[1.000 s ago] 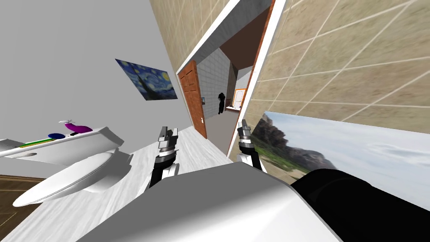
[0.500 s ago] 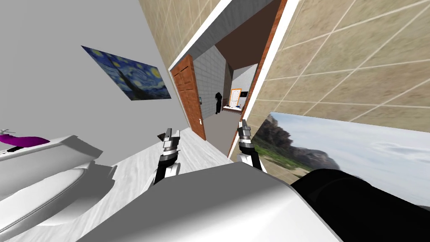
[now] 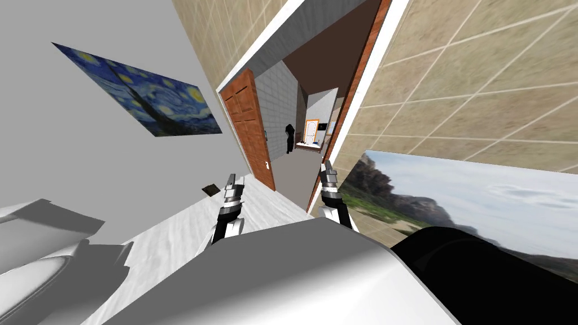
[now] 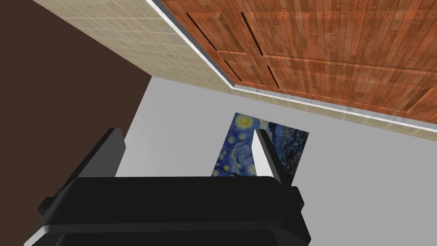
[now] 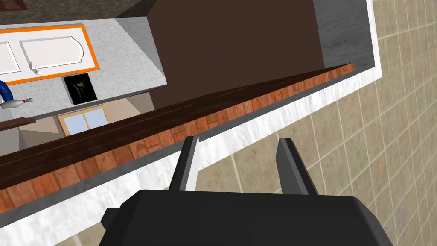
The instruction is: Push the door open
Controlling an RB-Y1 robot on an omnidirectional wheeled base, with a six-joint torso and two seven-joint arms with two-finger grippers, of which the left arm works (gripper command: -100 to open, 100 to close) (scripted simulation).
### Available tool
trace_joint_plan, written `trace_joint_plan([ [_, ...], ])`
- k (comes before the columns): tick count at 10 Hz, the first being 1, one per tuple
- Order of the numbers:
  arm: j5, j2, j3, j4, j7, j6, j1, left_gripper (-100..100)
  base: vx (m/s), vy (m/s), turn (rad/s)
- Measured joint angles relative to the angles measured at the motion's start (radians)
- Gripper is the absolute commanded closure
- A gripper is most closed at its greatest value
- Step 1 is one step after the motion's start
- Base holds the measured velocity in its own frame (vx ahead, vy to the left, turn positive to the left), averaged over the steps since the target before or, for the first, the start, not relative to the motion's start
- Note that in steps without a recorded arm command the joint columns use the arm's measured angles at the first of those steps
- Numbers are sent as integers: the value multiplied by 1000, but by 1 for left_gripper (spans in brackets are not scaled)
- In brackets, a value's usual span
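The brown panelled door (image 3: pixel 245 124) stands swung open at the left side of the doorway (image 3: pixel 299 163), with a small white handle (image 3: pixel 266 165) low on its edge. My left gripper (image 3: pixel 230 183) is raised just short of the door's free edge, fingers open and empty. In the left wrist view the door (image 4: pixel 333 42) spreads ahead of the left gripper (image 4: pixel 187 153). My right gripper (image 3: pixel 327 172) hangs by the right white jamb (image 3: pixel 361 90), open and empty. The right wrist view has the right gripper (image 5: pixel 239 164) facing the jamb (image 5: pixel 239 132) and its red-brown edge.
A white toilet (image 3: pixel 34 265) sits at lower left. A blue starry painting (image 3: pixel 141 96) hangs on the grey wall, and a landscape picture (image 3: pixel 451 197) on the tiled right wall. A small dark object (image 3: pixel 210 189) lies on the floor. Beyond the doorway are a hallway and a black shape (image 3: pixel 289 138).
My view has swung right and forward: the toilet and counter slid off to the left, and the painting moved up and left. The doorway looms slightly larger. The right gripper keeps its pose; the left has shifted slightly right.
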Motion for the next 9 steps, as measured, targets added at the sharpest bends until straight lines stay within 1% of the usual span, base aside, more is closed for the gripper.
trace_joint_plan([
  [3, 2, 4, 4, 70, -7, -6, -25, -100, 92, 119, -145],
  [5, 3, 6, 6, 100, -9, -3, -36, -100, 68, 95, -141],
  [7, 3, 4, 7, 144, -16, -9, -54, -100, 65, 110, -119],
  [9, 6, 7, 11, 188, -17, -15, -70, -100, 58, 88, -148],
])
